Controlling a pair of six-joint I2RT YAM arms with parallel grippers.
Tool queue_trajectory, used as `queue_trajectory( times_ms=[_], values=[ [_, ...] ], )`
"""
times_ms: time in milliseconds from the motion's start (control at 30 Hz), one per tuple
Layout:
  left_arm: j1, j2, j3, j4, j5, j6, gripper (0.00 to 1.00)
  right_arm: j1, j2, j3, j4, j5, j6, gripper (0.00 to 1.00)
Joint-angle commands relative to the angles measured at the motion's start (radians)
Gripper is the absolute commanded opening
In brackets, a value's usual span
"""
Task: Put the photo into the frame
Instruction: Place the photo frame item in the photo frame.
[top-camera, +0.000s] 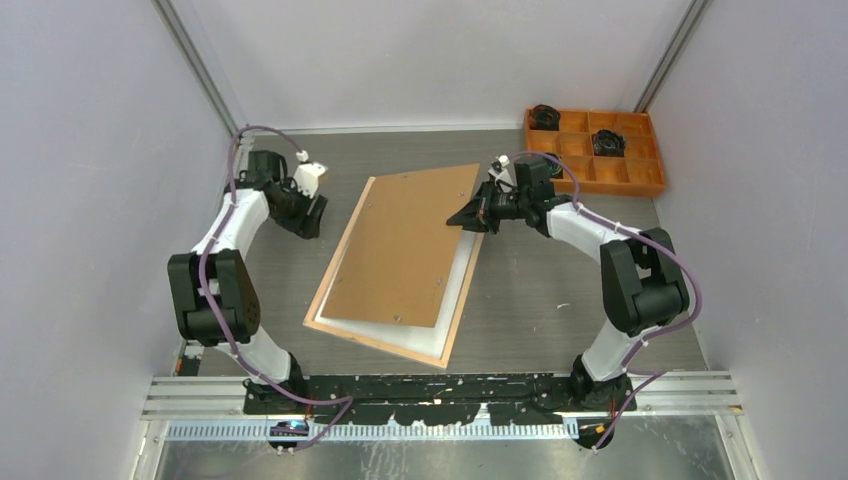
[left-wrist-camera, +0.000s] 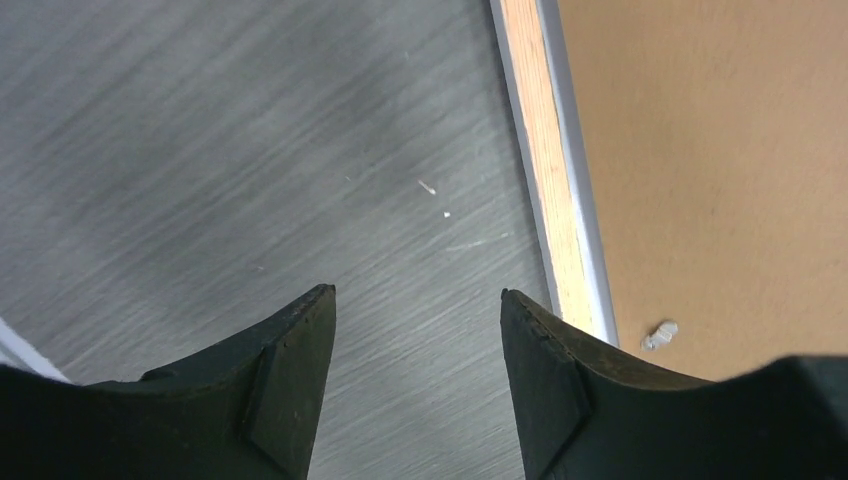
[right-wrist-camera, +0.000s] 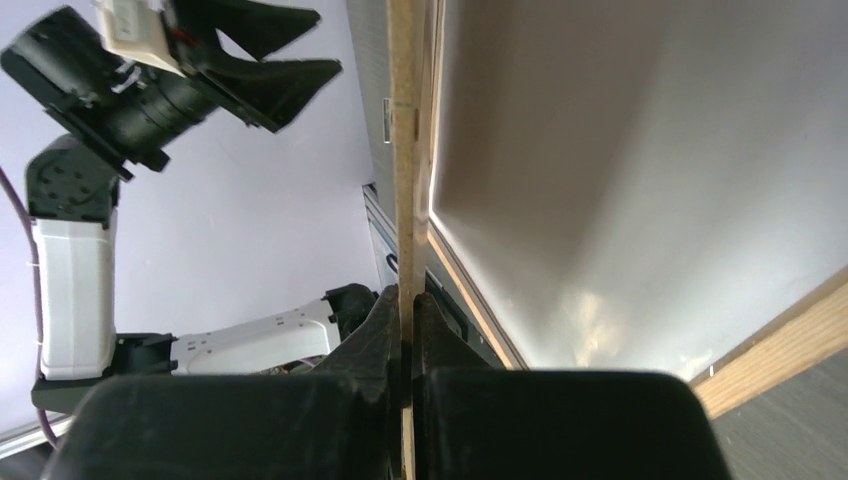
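The frame (top-camera: 380, 341) lies back up on the table, its light wood rails showing. Inside it lies a white sheet (top-camera: 452, 300) that looks like the photo's plain back; no picture side shows. A plain brown backing board (top-camera: 405, 245) lies over it, tilted, with its right edge raised. My right gripper (top-camera: 462, 218) is shut on that raised edge; the right wrist view shows the board (right-wrist-camera: 405, 150) edge-on between the fingers (right-wrist-camera: 375, 325), the white sheet (right-wrist-camera: 620, 180) and a wood rail (right-wrist-camera: 790, 340). My left gripper (top-camera: 312, 222) is open and empty over bare table, just left of the frame's rail (left-wrist-camera: 545, 170).
An orange compartment tray (top-camera: 640, 184) holding black parts stands at the back right. White walls close in both sides and the back. A small metal tab (left-wrist-camera: 660, 335) sits on the board (left-wrist-camera: 720, 180) near my left gripper (left-wrist-camera: 418, 295).
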Motion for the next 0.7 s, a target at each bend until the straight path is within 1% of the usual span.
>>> queue_trajectory(
  times_ms=[0, 133, 333, 667],
  values=[
    [-0.006, 0.017, -0.063, 0.080, -0.045, 0.081, 0.62, -0.002, 0.006, 0.034, 0.158, -0.043, 0.054, 0.01],
    [-0.006, 0.035, -0.116, 0.125, -0.083, 0.118, 0.61, -0.001, 0.024, 0.001, 0.229, -0.045, 0.095, 0.01],
    [-0.009, 0.041, -0.198, 0.186, -0.111, 0.158, 0.60, 0.001, 0.030, -0.029, 0.277, -0.047, 0.129, 0.01],
    [-0.032, 0.052, -0.242, 0.222, -0.130, 0.169, 0.60, 0.011, -0.013, -0.120, 0.315, -0.062, 0.146, 0.01]
  ],
)
